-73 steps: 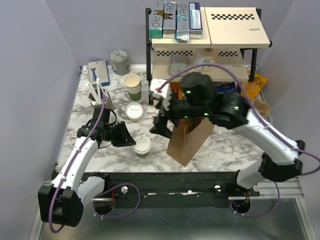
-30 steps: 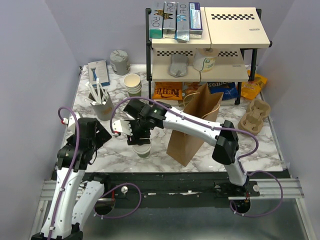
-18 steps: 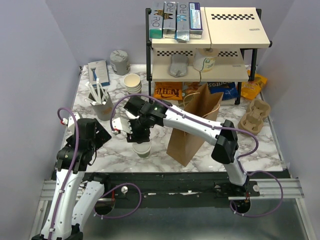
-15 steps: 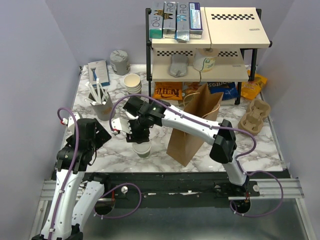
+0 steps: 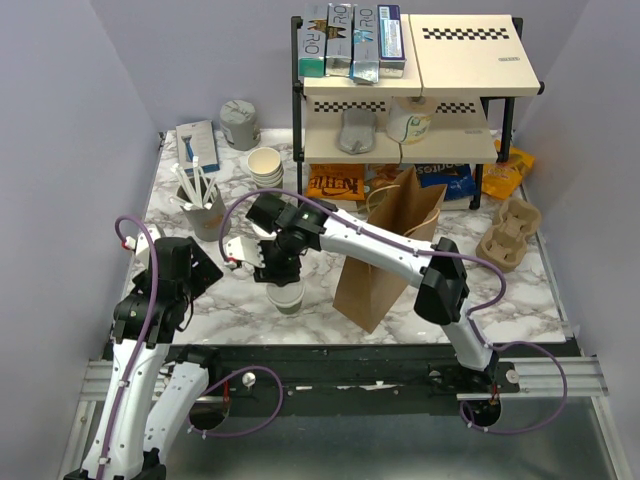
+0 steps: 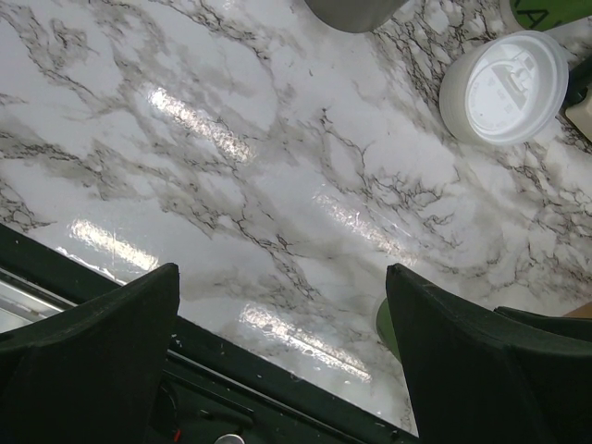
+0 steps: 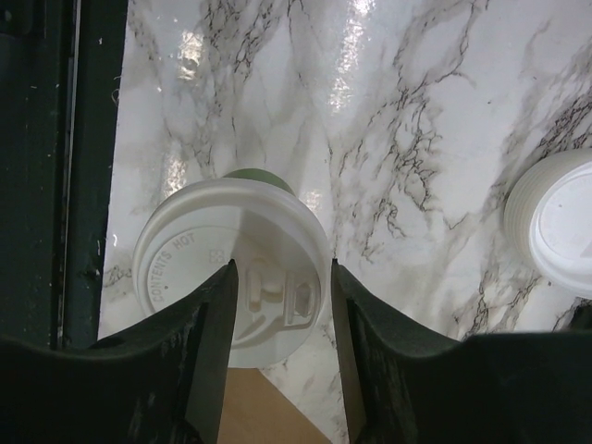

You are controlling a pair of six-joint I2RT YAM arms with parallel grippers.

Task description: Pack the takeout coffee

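The takeout coffee point(image 5: 286, 297), a cream cup with a green band and a white lid, stands upright near the table's front edge. The right wrist view looks straight down on the coffee's lid point(image 7: 199, 250). My right gripper point(image 5: 274, 268) hangs just above it. That gripper point(image 7: 282, 270) is partly open: one finger lies over the middle of the lid, the other near its right rim, and nothing is held. My left gripper point(image 5: 203, 270) is wide open and empty at the left. The left wrist view shows this gripper point(image 6: 282, 305) over bare marble, with the cup's green band point(image 6: 383, 322) beside its right finger.
A brown paper bag point(image 5: 385, 265) stands open just right of the cup. A stack of white lids point(image 7: 558, 222) lies behind it. A grey cup of sticks point(image 5: 203, 208), stacked lidless cups point(image 5: 266, 168), a shelf rack point(image 5: 400, 150) and a cup carrier point(image 5: 510, 232) stand further back.
The right jaws have narrowed over the cup's lid, and the gripper has come down above it. The left arm has moved up and aside.
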